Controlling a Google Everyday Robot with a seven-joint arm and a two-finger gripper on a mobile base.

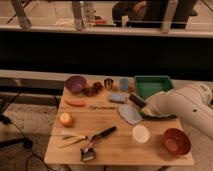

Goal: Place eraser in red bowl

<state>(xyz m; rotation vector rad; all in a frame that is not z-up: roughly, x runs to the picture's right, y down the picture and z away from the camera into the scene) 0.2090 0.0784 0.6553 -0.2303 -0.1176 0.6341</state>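
My gripper is at the end of the white arm that reaches in from the right, above the table's right middle, just in front of the green bin. It is shut on the eraser, a short dark bar sticking out up-left from its tip. The red bowl stands on the table's front right corner, below and to the right of the gripper, with nothing in it that I can see. The arm's white body leaves the table between the gripper and the bowl in view.
A white cup stands left of the red bowl. Under the gripper lies a grey-blue cloth. A green bin, pale-blue block, purple bowl, carrot, orange fruit and black-handled brush are spread over the wooden table.
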